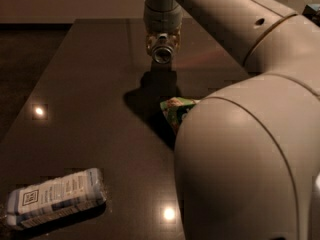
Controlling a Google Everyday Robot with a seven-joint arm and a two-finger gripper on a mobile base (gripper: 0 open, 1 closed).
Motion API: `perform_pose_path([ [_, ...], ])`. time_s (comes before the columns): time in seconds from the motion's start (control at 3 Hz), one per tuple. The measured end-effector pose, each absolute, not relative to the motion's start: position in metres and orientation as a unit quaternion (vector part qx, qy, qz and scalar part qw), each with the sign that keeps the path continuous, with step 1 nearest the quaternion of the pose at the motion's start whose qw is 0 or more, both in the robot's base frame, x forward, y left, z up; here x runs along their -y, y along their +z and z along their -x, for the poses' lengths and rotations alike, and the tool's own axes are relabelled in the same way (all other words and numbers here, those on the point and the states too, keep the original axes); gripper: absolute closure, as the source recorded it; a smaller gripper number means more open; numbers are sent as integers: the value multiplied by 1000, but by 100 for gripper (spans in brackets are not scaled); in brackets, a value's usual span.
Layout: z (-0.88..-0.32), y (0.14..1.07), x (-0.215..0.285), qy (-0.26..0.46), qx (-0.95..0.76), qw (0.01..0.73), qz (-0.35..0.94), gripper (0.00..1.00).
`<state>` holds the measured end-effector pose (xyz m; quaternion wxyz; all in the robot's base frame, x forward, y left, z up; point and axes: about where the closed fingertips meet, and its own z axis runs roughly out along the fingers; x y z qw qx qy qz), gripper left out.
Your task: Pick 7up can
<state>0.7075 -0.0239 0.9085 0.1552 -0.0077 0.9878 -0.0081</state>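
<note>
Above table, gripper hangs shut with nothing visible in it.

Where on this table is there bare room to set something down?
Bare: the left side of the table, from its far edge down to the white packet, and the near strip between packet and arm. Crowded: the middle, where the gripper hangs near the green snack bag tucked against the arm.

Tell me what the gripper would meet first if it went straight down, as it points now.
Probably the table, at the dark shadow beneath it. The gripper, shut with nothing visible in it, hangs above it; the green bag seems nearer the camera, though depth is unclear.
</note>
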Motion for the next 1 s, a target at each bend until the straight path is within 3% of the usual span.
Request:
perform_pose_path([
  [1.0, -688, 944, 5, -8, -983, 176, 53, 100],
])
